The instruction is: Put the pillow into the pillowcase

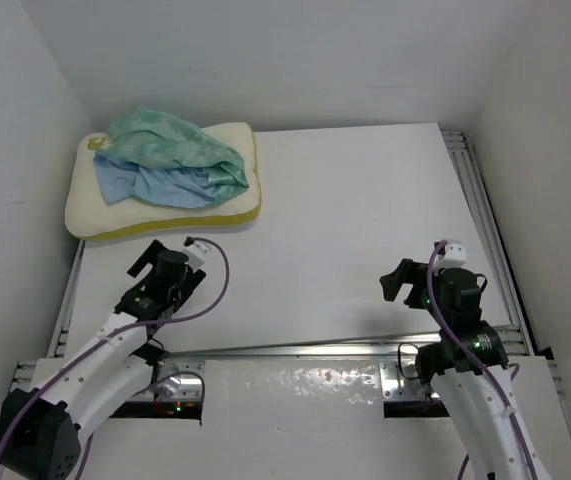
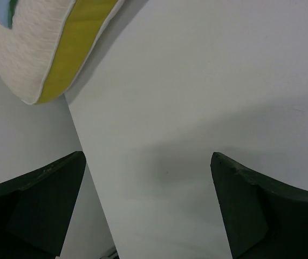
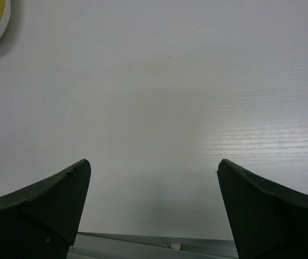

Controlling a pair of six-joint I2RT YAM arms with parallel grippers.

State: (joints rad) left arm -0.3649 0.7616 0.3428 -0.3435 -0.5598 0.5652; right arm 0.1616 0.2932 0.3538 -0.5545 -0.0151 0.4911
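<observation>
My left arm and right arm wore white shells over black joints. A purple cable looped along each. A white block capped each wrist. My fingers were dark, matte wedges.

1. Bright, diffuse light fills the white enclosure, and shadows are soft.
2. Glare speckles the glossy near panel in the top view.
3. In the left wrist view, a dim shadow band crosses the counter between the dark, soft-edged fingers.
4. In the right wrist view, a pale sheen lies at right.
</observation>
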